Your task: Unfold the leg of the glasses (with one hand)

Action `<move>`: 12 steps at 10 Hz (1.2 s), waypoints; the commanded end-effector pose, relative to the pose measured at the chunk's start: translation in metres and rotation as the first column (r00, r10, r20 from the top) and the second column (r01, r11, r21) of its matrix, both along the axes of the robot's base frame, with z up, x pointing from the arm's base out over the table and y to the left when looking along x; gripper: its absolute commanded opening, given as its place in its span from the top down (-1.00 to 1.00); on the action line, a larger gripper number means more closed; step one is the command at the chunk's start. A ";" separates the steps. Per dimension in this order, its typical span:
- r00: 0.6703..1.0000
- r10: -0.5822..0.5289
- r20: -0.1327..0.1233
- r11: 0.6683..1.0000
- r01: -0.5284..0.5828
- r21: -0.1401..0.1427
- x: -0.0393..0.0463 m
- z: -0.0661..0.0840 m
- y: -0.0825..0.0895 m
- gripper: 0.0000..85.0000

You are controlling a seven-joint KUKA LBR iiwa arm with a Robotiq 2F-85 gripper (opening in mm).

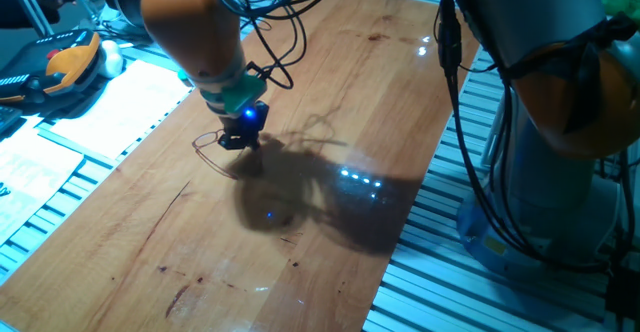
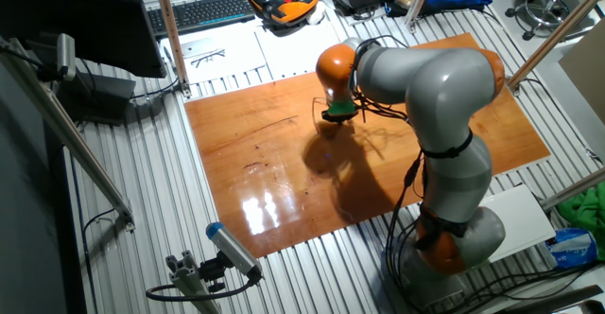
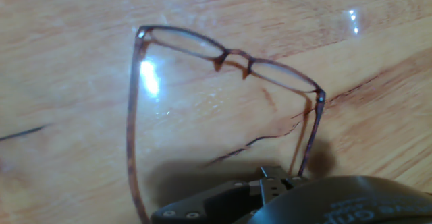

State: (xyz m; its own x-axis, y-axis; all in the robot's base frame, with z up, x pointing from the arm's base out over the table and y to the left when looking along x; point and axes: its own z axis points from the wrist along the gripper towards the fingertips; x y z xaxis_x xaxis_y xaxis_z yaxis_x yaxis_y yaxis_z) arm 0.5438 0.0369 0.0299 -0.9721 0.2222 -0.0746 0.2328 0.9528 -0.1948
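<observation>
- Left of the hand view: one leg of the glasses point(image 3: 226, 52) runs from the left hinge down the picture to the bottom edge. It reads as swung out, roughly square to the front of the frame.
- Middle: the two lenses and the bridge stand across the upper part of the picture, over the wooden table point(image 3: 74, 109). In the fixed view the glasses point(image 1: 208, 140) show only as a thin wire loop just beside the hand, on its left.
- Right: the other leg drops from the right hinge straight toward the gripper point(image 3: 283, 182) and disappears at the black body there.
- Fingers: only a dark edge of the hand shows at the bottom. They are closed; cannot tell whether they are pinching that right leg; contact looks likely but is hidden.
- From the fixed view, the gripper point(image 1: 240, 138) sits low, at table level, blue light on.
- Step, as a judgement: working the right leg outward, near the end of its swing.
- Next move calls for a gentle, small motion about the hinge, without dragging the frame.
</observation>
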 end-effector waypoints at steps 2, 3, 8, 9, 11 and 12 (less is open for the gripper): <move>1.000 0.022 -0.009 1.000 -0.022 0.005 0.0037 0.002 -0.013 1.00; 0.999 0.034 -0.012 0.999 -0.034 0.007 0.0053 0.003 -0.020 1.00; 0.998 0.054 -0.032 0.998 -0.053 0.035 0.0155 0.008 -0.038 1.00; 0.999 0.040 -0.031 0.999 -0.039 0.038 0.0156 0.008 -0.033 1.00; 1.000 0.010 -0.017 0.999 -0.009 0.039 0.0114 0.004 -0.020 1.00; 1.000 -0.002 -0.013 0.999 0.002 0.049 0.0103 0.002 -0.014 1.00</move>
State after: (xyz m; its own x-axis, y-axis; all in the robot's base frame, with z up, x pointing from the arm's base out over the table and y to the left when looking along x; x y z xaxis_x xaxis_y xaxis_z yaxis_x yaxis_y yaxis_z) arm 0.5540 0.0241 0.0312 -0.9718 0.2301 -0.0521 0.2354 0.9602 -0.1503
